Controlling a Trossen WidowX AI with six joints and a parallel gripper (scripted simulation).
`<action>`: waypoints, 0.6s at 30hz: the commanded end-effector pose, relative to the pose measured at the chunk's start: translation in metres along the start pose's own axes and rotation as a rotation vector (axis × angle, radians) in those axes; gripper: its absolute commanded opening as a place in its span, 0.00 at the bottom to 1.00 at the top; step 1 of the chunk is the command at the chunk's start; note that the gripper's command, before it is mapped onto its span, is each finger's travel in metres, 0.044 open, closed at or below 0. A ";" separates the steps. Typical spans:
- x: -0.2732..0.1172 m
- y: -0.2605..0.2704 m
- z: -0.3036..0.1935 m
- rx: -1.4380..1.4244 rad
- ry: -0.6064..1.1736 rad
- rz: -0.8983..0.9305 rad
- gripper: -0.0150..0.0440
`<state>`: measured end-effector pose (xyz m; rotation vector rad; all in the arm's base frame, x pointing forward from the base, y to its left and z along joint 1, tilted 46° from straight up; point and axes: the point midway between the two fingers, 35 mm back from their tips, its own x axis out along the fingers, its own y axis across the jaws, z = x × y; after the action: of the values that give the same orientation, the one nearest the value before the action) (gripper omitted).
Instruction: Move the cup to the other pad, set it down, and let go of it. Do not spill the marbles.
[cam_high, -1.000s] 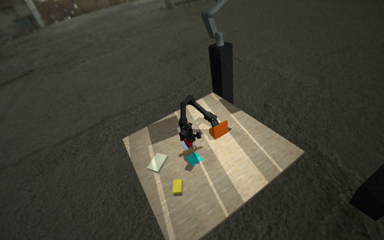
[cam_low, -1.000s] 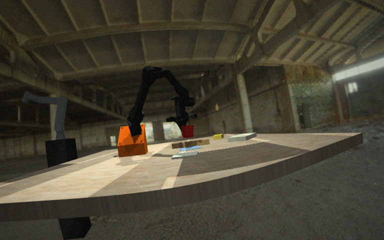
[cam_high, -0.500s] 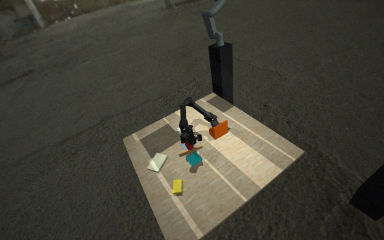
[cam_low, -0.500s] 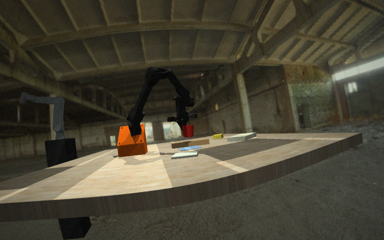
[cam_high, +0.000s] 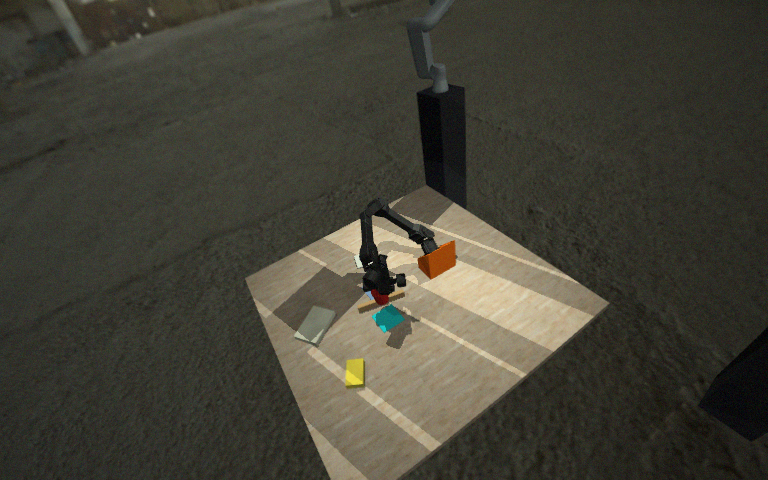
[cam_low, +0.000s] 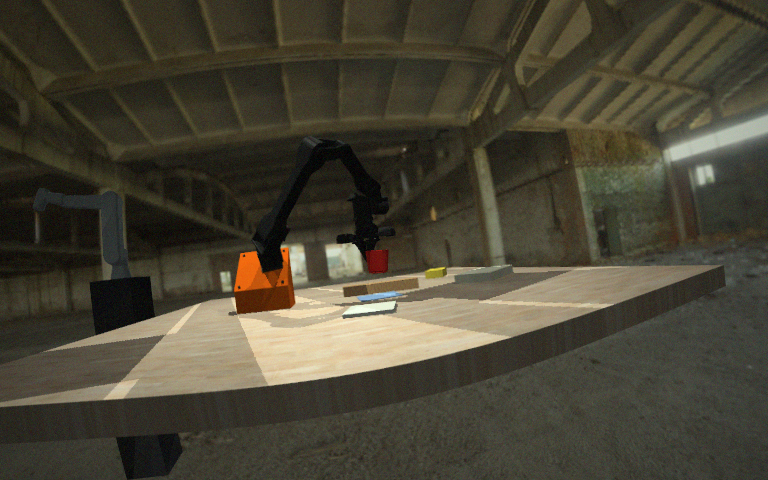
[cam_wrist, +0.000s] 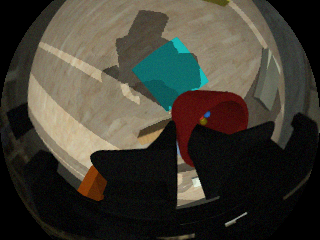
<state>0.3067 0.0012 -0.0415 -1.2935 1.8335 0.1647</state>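
Nearest in the exterior view, a pale pad (cam_low: 369, 308) flat on the wooden table (cam_low: 396, 339), then a blue pad (cam_low: 380, 296) just behind it, both toward the tabletop's middle. Beyond those, a brown bar (cam_low: 380, 286) lying across. Above the bar, clear of the surface: red cup (cam_low: 377, 260), upright, clamped at its rim by the black gripper (cam_low: 367, 244). Marbles (cam_wrist: 206, 118) visible inside through the wrist view. Below and beyond the cup, a teal pad (cam_wrist: 170, 74). Farther toward the far edge, a yellow block (cam_low: 435, 272) and a grey slab (cam_low: 482, 273). Orange base (cam_low: 263, 280) near the opposite edge.
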 end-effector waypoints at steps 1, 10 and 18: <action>-0.001 0.003 0.009 0.000 -0.002 0.004 0.25; -0.002 0.007 0.026 0.000 -0.003 0.004 0.25; -0.003 0.012 0.041 0.001 -0.004 0.004 0.25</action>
<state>0.3194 0.0254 -0.0648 -1.2921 1.8316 0.1655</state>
